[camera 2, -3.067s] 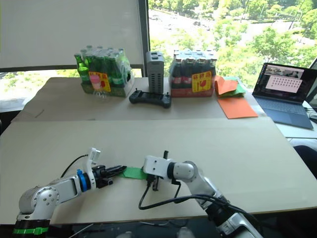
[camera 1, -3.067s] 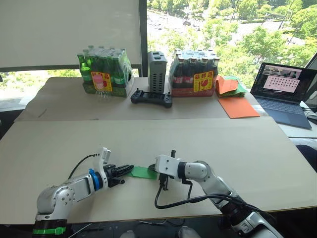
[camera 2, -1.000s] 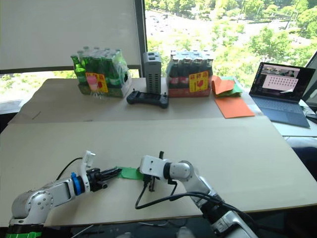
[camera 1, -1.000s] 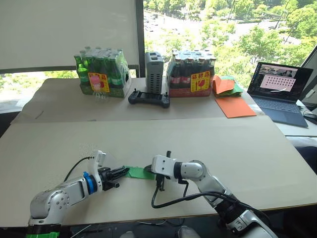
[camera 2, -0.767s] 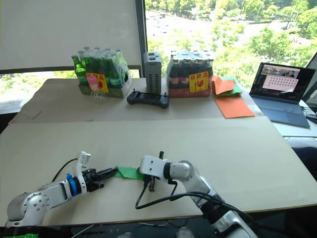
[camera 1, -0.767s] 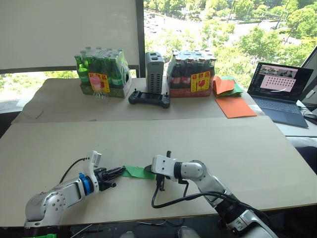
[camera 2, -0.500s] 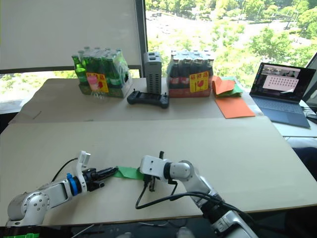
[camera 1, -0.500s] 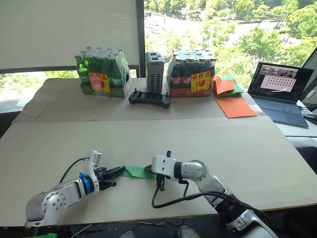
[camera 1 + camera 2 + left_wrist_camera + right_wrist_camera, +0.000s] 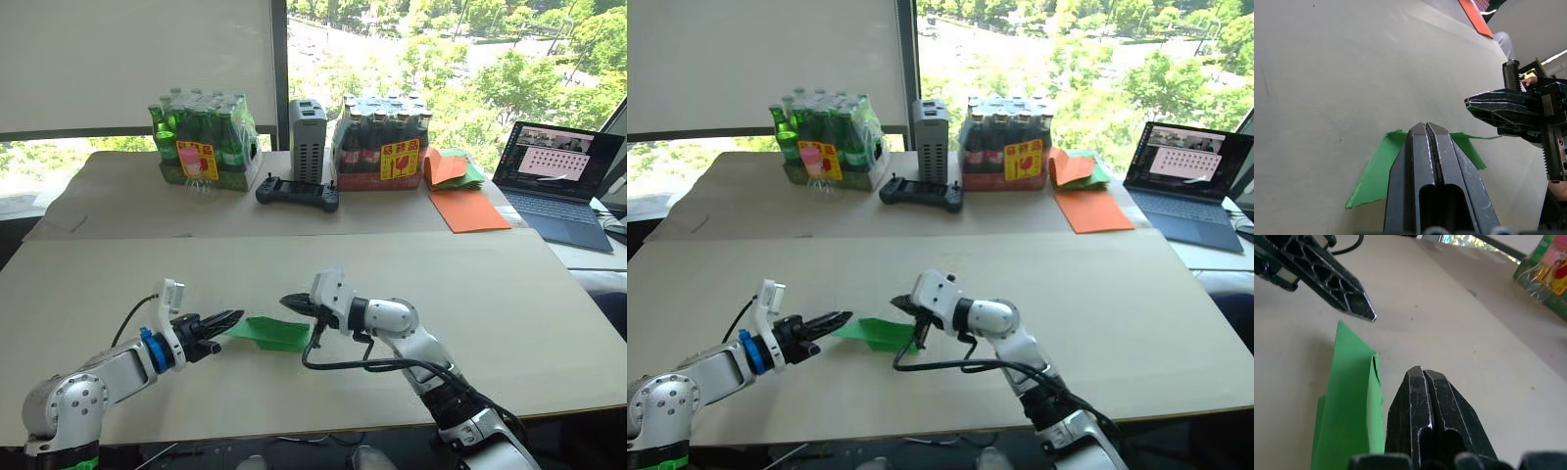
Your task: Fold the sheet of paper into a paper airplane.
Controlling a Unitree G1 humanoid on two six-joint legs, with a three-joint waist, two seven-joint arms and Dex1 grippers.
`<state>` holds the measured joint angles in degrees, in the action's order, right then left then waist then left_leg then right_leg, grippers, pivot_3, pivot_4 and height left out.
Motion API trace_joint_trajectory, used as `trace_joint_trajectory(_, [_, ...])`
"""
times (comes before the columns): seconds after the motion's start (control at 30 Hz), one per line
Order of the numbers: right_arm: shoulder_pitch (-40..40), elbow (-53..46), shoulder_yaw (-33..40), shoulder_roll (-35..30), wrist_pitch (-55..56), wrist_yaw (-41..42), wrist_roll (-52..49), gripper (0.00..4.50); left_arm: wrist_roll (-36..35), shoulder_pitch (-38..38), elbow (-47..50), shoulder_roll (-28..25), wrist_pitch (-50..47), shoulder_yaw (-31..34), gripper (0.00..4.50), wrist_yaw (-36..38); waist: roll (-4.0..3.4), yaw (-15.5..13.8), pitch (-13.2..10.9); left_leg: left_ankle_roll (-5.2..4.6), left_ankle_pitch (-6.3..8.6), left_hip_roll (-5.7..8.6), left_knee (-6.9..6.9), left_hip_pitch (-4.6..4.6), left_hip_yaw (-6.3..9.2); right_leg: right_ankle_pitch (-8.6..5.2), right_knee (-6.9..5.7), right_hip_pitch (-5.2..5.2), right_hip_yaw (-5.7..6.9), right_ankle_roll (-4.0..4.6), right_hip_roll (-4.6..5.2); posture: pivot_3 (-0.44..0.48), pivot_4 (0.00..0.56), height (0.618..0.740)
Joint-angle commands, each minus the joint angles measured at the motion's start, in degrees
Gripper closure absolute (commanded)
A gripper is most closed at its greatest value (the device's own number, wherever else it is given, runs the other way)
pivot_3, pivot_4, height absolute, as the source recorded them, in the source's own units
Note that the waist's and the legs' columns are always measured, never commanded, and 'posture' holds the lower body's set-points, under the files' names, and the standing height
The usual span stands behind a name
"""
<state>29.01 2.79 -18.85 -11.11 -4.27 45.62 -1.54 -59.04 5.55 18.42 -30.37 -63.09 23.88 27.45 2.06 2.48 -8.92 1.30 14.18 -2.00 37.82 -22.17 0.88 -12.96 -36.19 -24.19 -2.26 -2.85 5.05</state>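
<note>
Left wrist view shows your left pincer [image 9: 1426, 128] fully closed and holding nothing, its tip over the green paper airplane [image 9: 266, 333], which lies on the surface [image 9: 490, 284] between the two arms with a flap standing up; the right pincer [image 9: 290, 303] is closed too and empty, hovering just above the wedge's right end. To crease well, press one tip down on the layered fold and sweep the other along it. Half a second ago the right pincer had its tip on the paper's right end; now it is raised and turned toward the left one.
</note>
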Motion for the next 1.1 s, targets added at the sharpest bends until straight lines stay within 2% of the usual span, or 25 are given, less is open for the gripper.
trace_joint_trajectory(0.03, [0.7, -7.1, 2.5, 0.7, -1.6, 2.1, -6.9, 4.47, -5.3, -0.7, 3.7, -1.6, -1.5, 2.9, 4.5, -1.2, -0.02, 0.1, 0.0, 0.0, 0.0, 0.0, 0.0, -0.02, 0.0, 0.0, -0.01, -0.02, 0.0, 0.0, -0.01, 0.0, 0.15, 0.727])
trace_joint_trajectory(0.17, [-0.9, -12.7, -0.5, -2.5, -5.9, 9.1, -11.1, 4.47, -8.6, -1.9, 4.9, -2.8, -1.8, 4.3, 4.5, -2.5, -0.03, 0.0, 0.0, 0.0, 0.0, 0.0, 0.0, -0.01, 0.01, 0.0, -0.01, -0.02, 0.0, 0.0, -0.01, 0.0, 0.15, 0.727])
trace_joint_trajectory(0.33, [-2.2, -13.6, -3.5, -6.4, -6.7, 14.7, -12.3, 4.47, -14.8, -4.2, 6.6, -5.3, -1.9, 6.6, 4.5, -2.8, -0.02, -0.1, 0.0, 0.0, 0.0, 0.01, 0.0, 0.0, 0.01, 0.0, 0.02, 0.0, 0.02, 0.0, 0.01, 0.0, 0.15, 0.727])
trace_joint_trajectory(0.43, [-2.2, -13.1, -4.1, -7.4, -5.9, 16.1, -12.2, 3.61, -17.2, -5.3, 6.9, -6.6, -1.4, 7.0, 4.5, -3.6, -0.03, 0.0, 0.0, 0.0, 0.0, 0.0, 0.0, 0.0, 0.0, 0.0, 0.01, 0.0, 0.01, 0.0, -0.01, 0.0, 0.15, 0.727])
trace_joint_trajectory(0.53, [-1.6, -10.3, -5.4, -7.5, -6.2, 15.4, -9.6, 2.56, -17.4, -6.6, 6.9, -7.0, -0.5, 6.7, 4.5, -4.2, -0.03, 0.1, 0.0, 0.0, 0.0, -0.01, 0.0, 0.04, 0.0, -0.01, 0.0, 0.01, 0.01, 0.01, -0.03, 0.0, 0.15, 0.727])
trace_joint_trajectory(0.63, [-0.6, -7.6, -5.2, -6.1, -11.1, 13.6, -10.1, 1.55, -17.3, -7.0, 6.9, -7.0, 0.4, 6.3, 4.5, -4.9, -0.02, -0.1, 0.0, 0.0, 0.0, 0.0, 0.0, 0.01, -0.01, -0.01, 0.01, 0.0, 0.01, 0.01, -0.03, 0.0, 0.15, 0.727])
trace_joint_trajectory(1.1, [4.0, -1.2, -3.1, -2.9, -25.1, 7.4, -10.4, 1.55, -17.1, -8.3, 6.4, -6.1, 3.7, 4.5, 4.5, -6.5, -0.03, -0.1, 0.0, 0.0, 0.0, 0.0, 0.0, -0.02, -0.01, -0.01, 0.02, -0.02, 0.01, 0.01, -0.03, 0.0, 0.15, 0.727])
